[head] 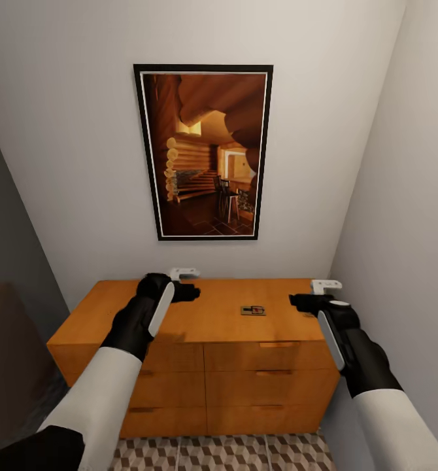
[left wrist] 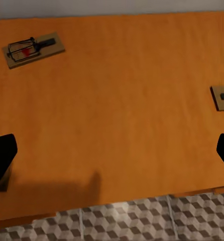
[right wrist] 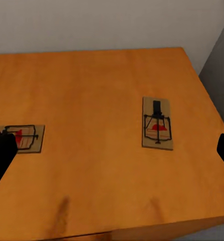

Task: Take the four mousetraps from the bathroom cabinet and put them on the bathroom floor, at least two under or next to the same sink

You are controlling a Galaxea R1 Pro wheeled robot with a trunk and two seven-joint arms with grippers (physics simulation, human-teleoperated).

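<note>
1. Both arms reach forward, white sleeves ending in black wrist sections.
2. The left claw (head: 184,282) is held out ahead of its bent black wrist, white fitting on top.
3. The right claw (head: 308,296) sits level with it, well apart.
4. In each wrist view, dark fingertips (left wrist: 1,158) stand wide apart, gripping nothing.

Tan mousetraps (head: 253,310) (right wrist: 157,123) (left wrist: 32,49) flat and apart on the orange-brown cabinet (head: 212,320) top, above cube-patterned bathroom floor (head: 245,453).
</note>
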